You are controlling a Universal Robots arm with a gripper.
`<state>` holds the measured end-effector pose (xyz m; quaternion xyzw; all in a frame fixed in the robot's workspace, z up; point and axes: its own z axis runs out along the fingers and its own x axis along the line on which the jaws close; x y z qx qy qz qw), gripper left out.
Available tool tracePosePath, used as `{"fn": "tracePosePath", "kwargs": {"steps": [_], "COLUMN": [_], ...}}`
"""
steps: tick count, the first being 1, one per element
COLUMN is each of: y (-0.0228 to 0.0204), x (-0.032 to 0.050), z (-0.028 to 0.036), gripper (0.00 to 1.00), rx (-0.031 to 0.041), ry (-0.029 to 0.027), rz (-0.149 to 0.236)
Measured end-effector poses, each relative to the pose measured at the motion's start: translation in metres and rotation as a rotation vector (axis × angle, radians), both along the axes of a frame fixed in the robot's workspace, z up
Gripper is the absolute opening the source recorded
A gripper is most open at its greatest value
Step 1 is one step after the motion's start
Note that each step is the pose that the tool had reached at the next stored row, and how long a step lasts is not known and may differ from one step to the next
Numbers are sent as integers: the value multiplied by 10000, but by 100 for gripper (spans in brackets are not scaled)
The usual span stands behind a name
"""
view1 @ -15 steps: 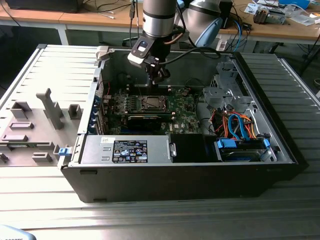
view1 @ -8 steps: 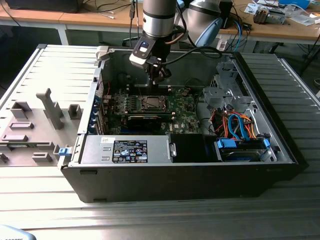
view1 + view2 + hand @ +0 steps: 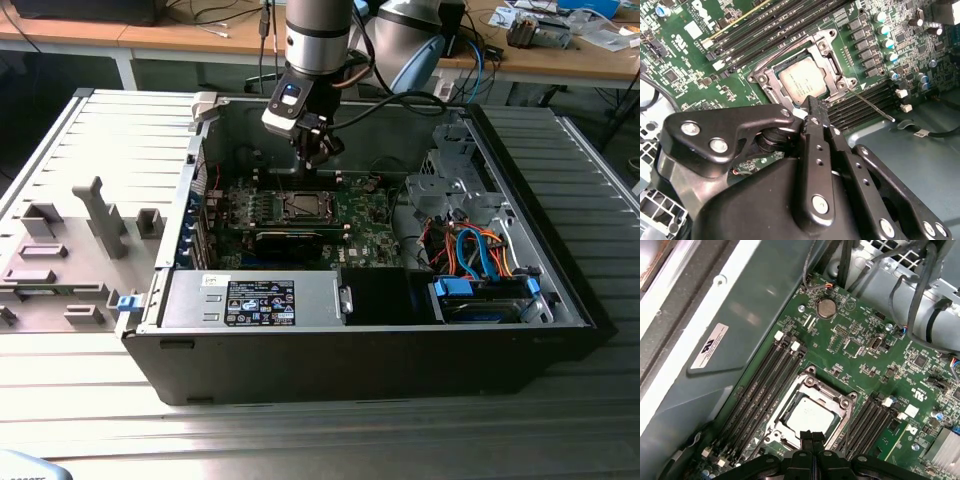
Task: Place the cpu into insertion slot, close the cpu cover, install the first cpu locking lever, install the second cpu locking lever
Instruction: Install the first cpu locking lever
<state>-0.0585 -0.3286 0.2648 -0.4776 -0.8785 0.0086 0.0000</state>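
Observation:
The cpu [image 3: 801, 81] [image 3: 809, 416] lies flat in its slot on the green motherboard, silver top showing. Over it lies the cpu cover [image 3: 835, 70] [image 3: 836, 399], a dark metal frame whose window leaves the chip visible. From one corner of the socket a thin locking lever [image 3: 873, 105] sticks out at an angle over the memory slots. My gripper [image 3: 318, 152] [image 3: 812, 106] [image 3: 812, 436] hangs just above the socket's [image 3: 303, 205] edge. Its fingers are shut together with nothing between them.
The open computer case [image 3: 500, 160] walls in the board. Memory slots [image 3: 757, 390] flank the socket. A black card [image 3: 290, 240] stands in front of it, then the power supply [image 3: 250, 300]. Orange and blue cables [image 3: 470, 250] fill the exterior view's right. A grey fixture plate [image 3: 70, 250] lies outside.

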Motion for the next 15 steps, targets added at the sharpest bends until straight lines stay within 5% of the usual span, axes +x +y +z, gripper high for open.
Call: {"fn": "tracePosePath", "kwargs": {"steps": [15], "y": [0], "x": [0], "z": [0], "gripper": [11], "rx": [1], "ry": [0], "rz": [1167]}}
